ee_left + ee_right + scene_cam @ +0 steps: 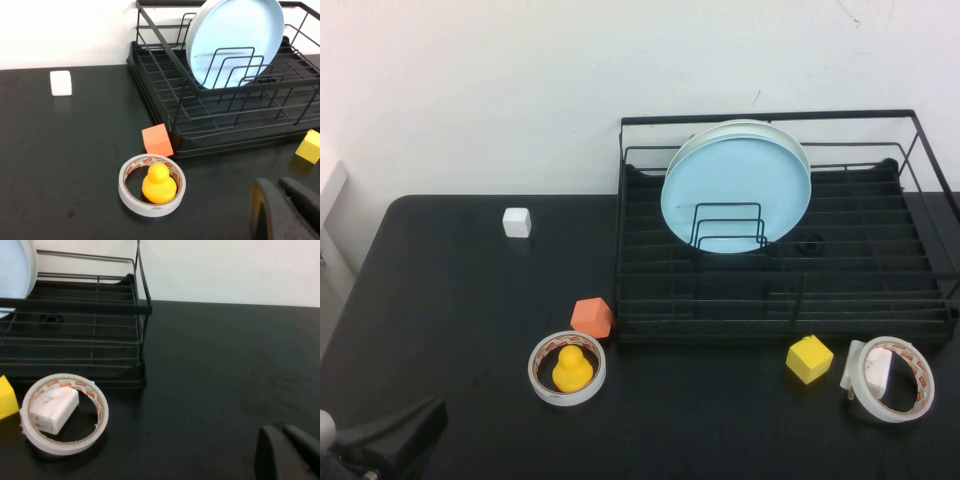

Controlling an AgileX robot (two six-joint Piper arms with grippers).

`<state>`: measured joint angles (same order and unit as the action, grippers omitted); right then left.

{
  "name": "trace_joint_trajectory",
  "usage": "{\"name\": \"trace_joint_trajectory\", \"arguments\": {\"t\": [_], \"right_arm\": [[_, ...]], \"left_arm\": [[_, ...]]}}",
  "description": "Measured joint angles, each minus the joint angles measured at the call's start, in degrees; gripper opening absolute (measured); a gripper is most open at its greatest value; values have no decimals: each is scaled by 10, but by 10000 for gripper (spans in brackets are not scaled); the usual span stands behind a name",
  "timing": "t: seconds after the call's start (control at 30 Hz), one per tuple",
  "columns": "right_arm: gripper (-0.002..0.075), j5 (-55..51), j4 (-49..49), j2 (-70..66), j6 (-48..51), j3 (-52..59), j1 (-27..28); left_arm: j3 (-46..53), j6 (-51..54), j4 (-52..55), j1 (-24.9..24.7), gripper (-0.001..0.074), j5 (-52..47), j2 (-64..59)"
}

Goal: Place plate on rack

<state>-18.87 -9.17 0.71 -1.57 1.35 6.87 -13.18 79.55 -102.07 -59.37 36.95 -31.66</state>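
Note:
The pale light-blue plate (738, 190) stands on edge in the black wire rack (880, 265), leaning behind the upright wire loops, with a white plate (720, 131) right behind it. It also shows in the left wrist view (235, 35). My left gripper (280, 200) is shut and empty, raised over the table's front left corner (395, 435), far from the rack. My right gripper (282, 445) is shut and empty, off the table's front right, outside the high view.
A tape roll with a yellow duck (570, 370) and an orange cube (591, 317) lie in front of the rack's left end. A yellow cube (809, 358) and a tape roll holding a white charger (885, 378) lie front right. A white cube (517, 222) sits back left.

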Motion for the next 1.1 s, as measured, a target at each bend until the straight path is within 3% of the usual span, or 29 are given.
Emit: {"name": "trace_joint_trajectory", "arguments": {"t": [0.27, 0.53, 0.77, 1.1], "right_arm": [[-1, 0, 0, 0, 0, 0, 0], [-2, 0, 0, 0, -1, 0, 0], [-2, 0, 0, 0, -1, 0, 0], [-2, 0, 0, 0, -1, 0, 0]], "left_arm": [[0, -9, 0, 0, -2, -14, 0], [1, -147, 109, 32, -1, 30, 0], [21, -259, 284, 166, -1, -33, 0], [132, -723, 761, 405, -1, -130, 33]]}}
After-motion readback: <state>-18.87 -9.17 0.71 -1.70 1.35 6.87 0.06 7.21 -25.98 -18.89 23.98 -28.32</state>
